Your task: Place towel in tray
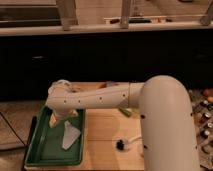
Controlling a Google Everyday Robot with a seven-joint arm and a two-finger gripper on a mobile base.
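The green tray (40,155) lies at the left of the wooden table. The pale towel (70,136) sits inside the tray's upper right part, roughly triangular. My white arm reaches left across the table, and its wrist bends down over the tray's far end. The gripper (59,120) is below the wrist, just above and left of the towel, mostly hidden by the arm. It does not touch the towel.
A small black and white object (125,145) lies on the wooden table (107,135) right of the tray. A green item (125,113) lies under the arm. Small items (206,116) crowd the right edge. A dark counter runs along the back.
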